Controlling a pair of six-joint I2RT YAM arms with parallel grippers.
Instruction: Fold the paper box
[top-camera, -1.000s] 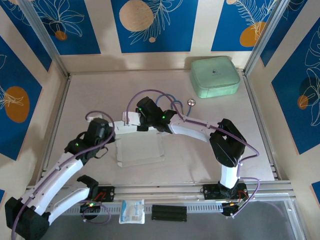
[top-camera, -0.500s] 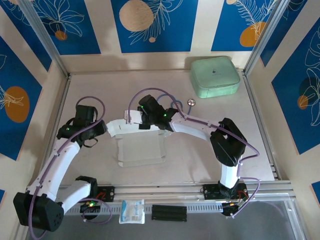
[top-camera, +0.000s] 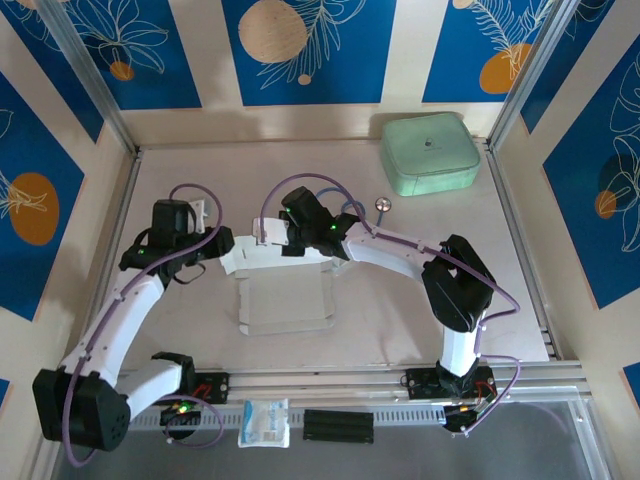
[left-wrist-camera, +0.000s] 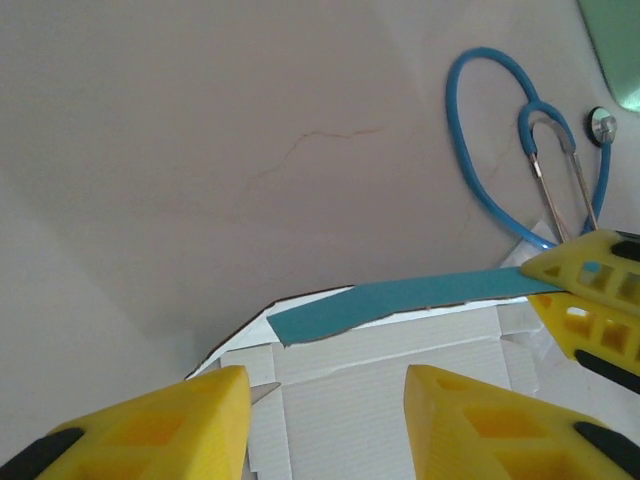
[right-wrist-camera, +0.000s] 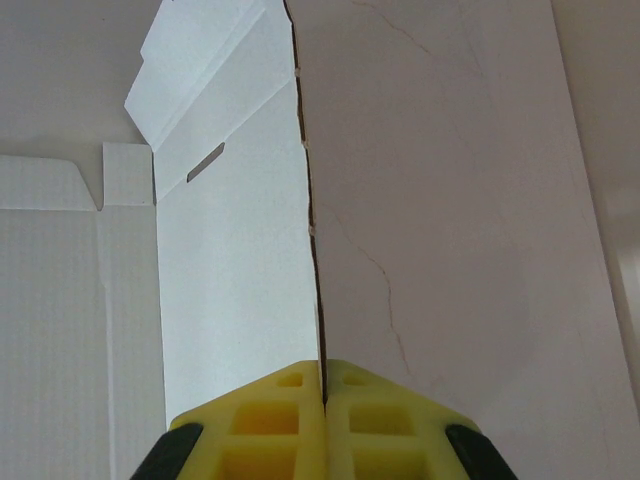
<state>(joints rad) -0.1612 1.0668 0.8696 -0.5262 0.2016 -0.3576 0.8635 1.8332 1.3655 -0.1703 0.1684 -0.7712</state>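
Two grippers work at the paper box (top-camera: 285, 300), which lies mostly flat, pale side up, in the middle of the table (top-camera: 400, 310), a little ahead of the arm bases; its far flap (top-camera: 278, 258) is lifted off the surface. From the right wrist, the right gripper (right-wrist-camera: 323, 385) is clenched tight on that flap, the thin card edge pinched between the two yellow fingers and running straight away from them; the flap's white face lies to one side, bare table to the other. From above, the right arm reaches across from the right, bent low over the box's far edge.

The left gripper (left-wrist-camera: 325, 400) hangs just over the box's left far corner, fingers apart and gripping nothing; white card shows in the gap between them. In that same wrist view the raised flap shows its light blue side as a long strip (left-wrist-camera: 420, 298), running across to a yellow finger (left-wrist-camera: 585, 275) of the right gripper, which holds its end.

Beyond the box lies a blue stethoscope (left-wrist-camera: 602, 126), flat on the table; a mint-green case (top-camera: 430, 152) sits in the far right corner, well apart from the box; a small packet (top-camera: 264, 422) rests on the near rail between the arm bases.
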